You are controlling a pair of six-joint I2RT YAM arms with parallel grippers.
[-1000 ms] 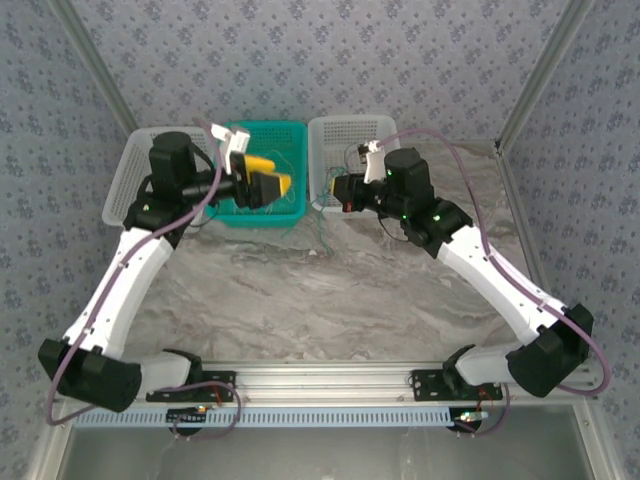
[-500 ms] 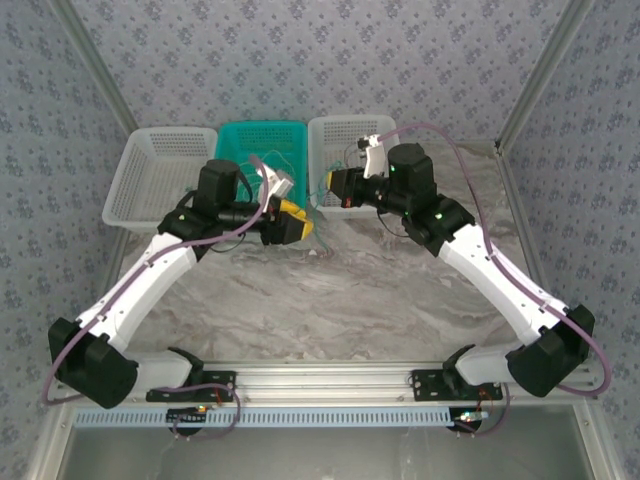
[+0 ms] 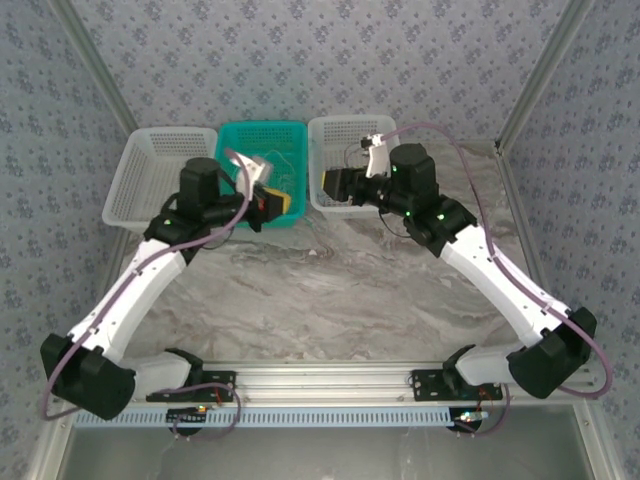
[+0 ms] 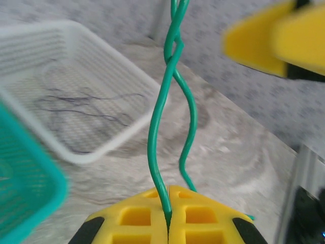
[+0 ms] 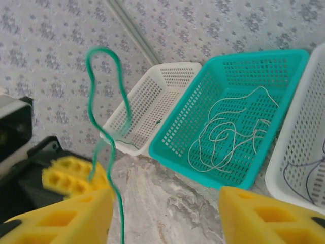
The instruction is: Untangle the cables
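**Cables: carry the green one off without snagging it**

The bench (image 3: 300, 290) has three baskets in a row along its far edge: a left white basket (image 3: 170, 133), a teal basket (image 3: 262, 125) and a right white basket (image 3: 350, 121). The left claw (image 3: 275, 203) hangs over the teal basket's near right corner. It is pressed together on the green cable (image 4: 150, 147), which rises from its tips in two strands that twist round each other higher up. The right claw (image 3: 330, 186), at the near left corner of the right white basket, stands spread. On its wrist view the green cable runs just inside the gap beside one finger, not pinched. The pale cable (image 5: 223, 132) lies looped in the teal basket and the dark cable (image 4: 86, 104) in the right white basket.

The step looks to be taking the green cable away alone, probably to the left white basket, since the other two each hold a cable. A firm pinch matters, as so thin a wire could slip. Moving slowly and away from the right claw should stop the loose strand from hooking its finger. The twist will likely fall out if the free end hangs clear.
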